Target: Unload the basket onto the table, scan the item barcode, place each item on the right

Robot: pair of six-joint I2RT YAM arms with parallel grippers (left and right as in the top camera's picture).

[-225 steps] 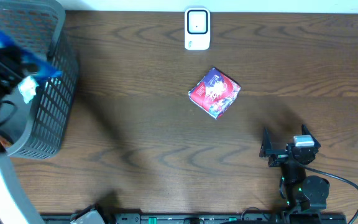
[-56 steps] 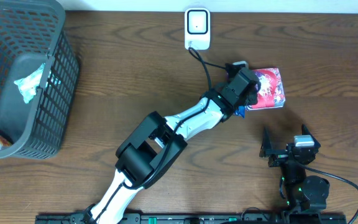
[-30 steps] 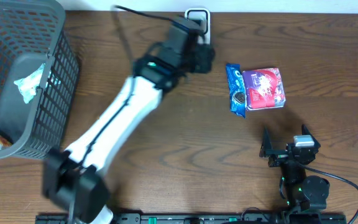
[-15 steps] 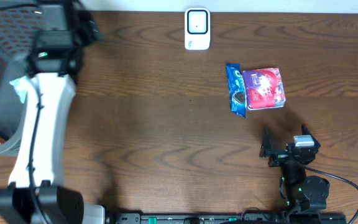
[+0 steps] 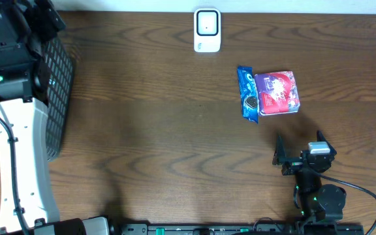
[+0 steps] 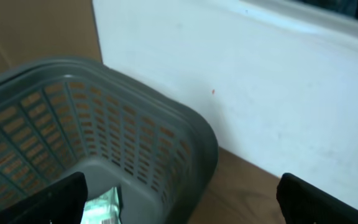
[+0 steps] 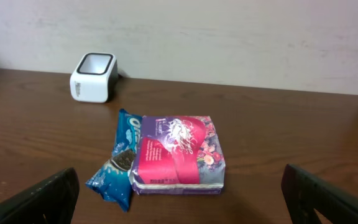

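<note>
Lower right, our right fingers [image 7: 48, 196] rest spread. Mid-right on the worktop [image 5: 175, 143], the blue cookie pack [image 5: 247, 93] now lies released against the pink packet [image 5: 277, 92]. Upper left, our left fingers [image 6: 55, 199], spread empty, have swung over the basket [image 5: 59, 98], probably for another item.

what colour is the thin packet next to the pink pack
Blue with white lettering, clearest in the right wrist view.

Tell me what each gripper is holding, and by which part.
Nothing is held. Left gripper open above the basket; right gripper open, short of the purple pack.
</note>
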